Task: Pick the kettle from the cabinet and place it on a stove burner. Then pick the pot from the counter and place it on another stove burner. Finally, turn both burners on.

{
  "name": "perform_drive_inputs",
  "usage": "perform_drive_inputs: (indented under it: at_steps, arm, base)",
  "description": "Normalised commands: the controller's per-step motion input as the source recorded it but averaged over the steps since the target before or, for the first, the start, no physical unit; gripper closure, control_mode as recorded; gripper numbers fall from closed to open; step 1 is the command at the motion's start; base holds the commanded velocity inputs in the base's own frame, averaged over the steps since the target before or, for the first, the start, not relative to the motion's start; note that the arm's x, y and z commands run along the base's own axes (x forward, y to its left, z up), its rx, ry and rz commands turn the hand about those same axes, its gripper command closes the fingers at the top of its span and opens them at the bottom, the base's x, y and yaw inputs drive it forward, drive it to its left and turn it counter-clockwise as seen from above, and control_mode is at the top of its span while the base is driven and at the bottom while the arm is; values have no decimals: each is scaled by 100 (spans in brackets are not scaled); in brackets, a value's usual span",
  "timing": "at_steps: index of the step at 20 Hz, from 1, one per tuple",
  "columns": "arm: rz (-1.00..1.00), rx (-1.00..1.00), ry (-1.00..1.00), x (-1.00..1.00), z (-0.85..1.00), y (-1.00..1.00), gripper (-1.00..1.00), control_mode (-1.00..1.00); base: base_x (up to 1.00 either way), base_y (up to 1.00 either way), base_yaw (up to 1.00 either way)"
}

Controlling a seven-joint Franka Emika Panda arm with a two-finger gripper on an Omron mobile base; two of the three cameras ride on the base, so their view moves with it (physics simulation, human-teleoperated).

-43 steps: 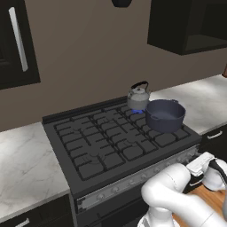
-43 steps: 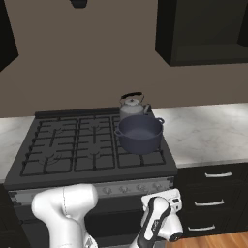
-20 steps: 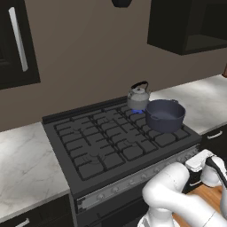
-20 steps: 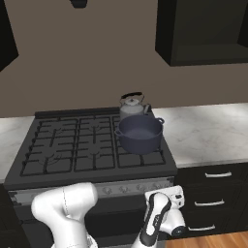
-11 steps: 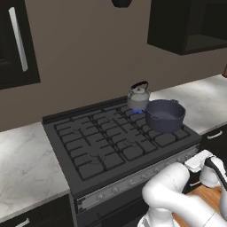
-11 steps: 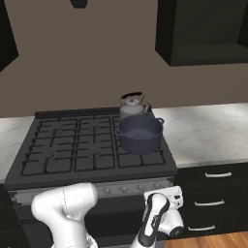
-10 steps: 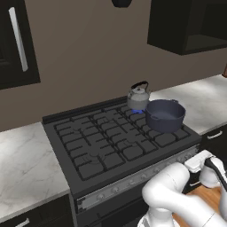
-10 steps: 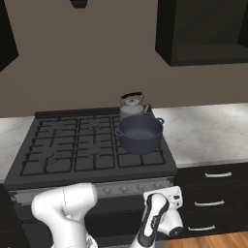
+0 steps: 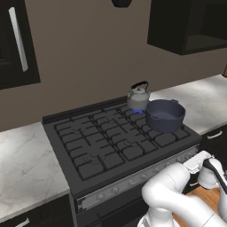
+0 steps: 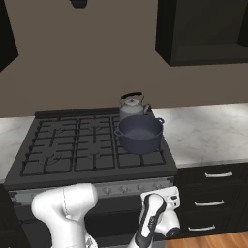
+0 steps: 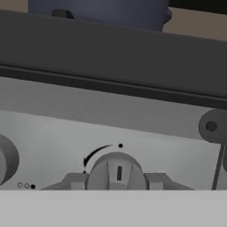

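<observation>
1. The fingers (image 11: 117, 181) sit one on each side of a round stove knob (image 11: 116, 170), pinching it.
2. Best to turn the knob slowly the way its curved arrow (image 11: 95, 155) points, keeping the grip tight.
3. The pot (image 9: 165, 115) sits on the front right burner, near the stove's (image 9: 84, 170) right edge.
4. The kettle (image 9: 138, 96) stands just behind it, at the back right corner.
</observation>
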Motion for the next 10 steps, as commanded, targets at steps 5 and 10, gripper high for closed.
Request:
perform_drive_inputs:
  at_steps: [5,10]
  arm:
    - [0,-27,-3,-18,0,0,100,-100]
    - [0,-35,-2,-20,0,0,100,-100]
  base:
    - [0,0,0]
    - [0,0,0]
